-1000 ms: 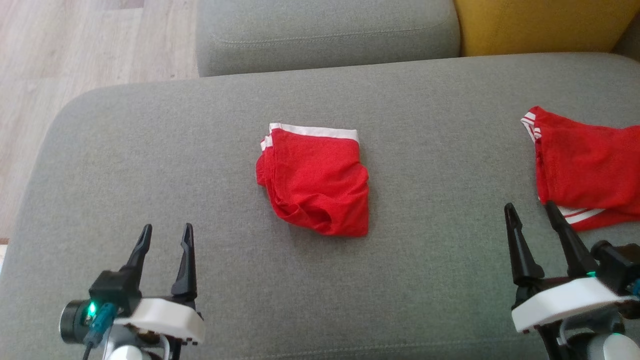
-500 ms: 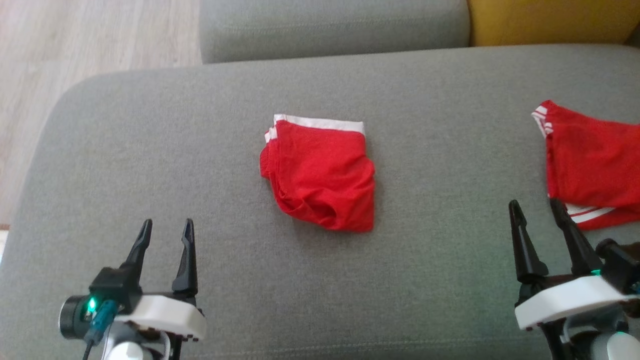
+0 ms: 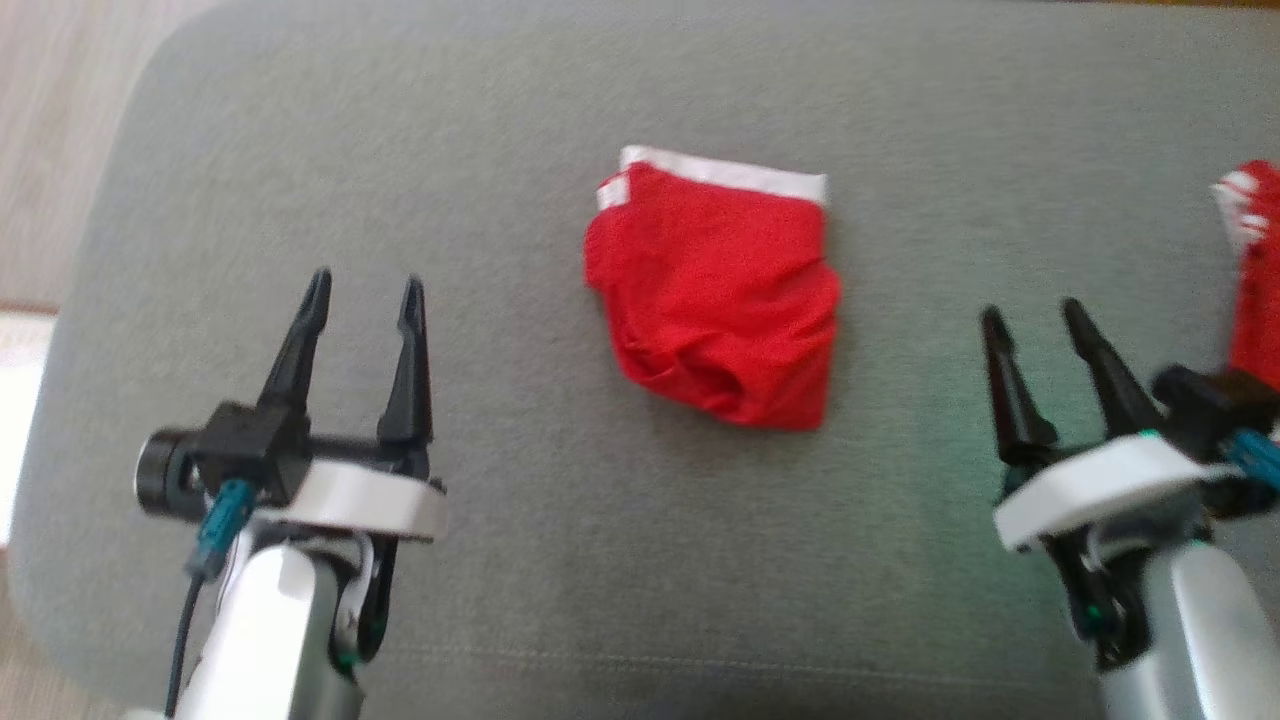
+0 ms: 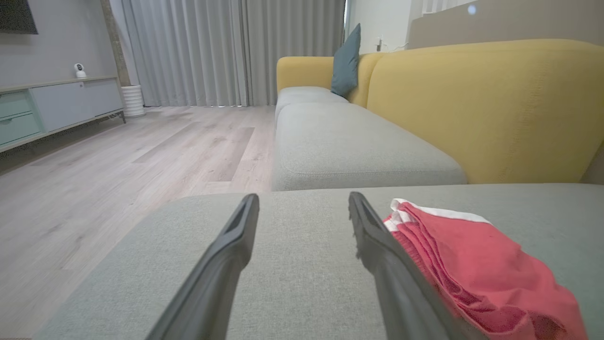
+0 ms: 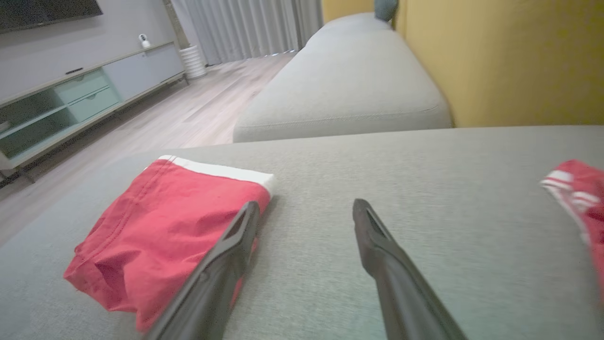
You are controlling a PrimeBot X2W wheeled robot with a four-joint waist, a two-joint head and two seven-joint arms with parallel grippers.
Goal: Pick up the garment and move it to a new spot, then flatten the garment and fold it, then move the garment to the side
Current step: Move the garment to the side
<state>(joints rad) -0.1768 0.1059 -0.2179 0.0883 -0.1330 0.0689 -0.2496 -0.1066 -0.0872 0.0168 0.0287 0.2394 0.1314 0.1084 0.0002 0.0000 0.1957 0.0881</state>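
Garment [image 3: 715, 300] lies folded mid-cushion [image 3: 500, 150], white band at far edge, untouched. Left gripper [image 3: 366, 280] and right gripper [image 3: 1031, 310] flank it, fingers spread, holding nothing. Folding looks done (judging by compact shape); move aside apparently left. Bare cushion leftward before rounded edge, floor [image 3: 40, 150] beyond; second red cloth [image 3: 1255, 270] crowds right.

My left gripper [image 3: 365, 285] and right gripper [image 3: 1030, 312] hung spread wide — the folded red garment [image 3: 715, 290] lay on the grey cushion [image 3: 500, 150] between them, farther off, untouched.
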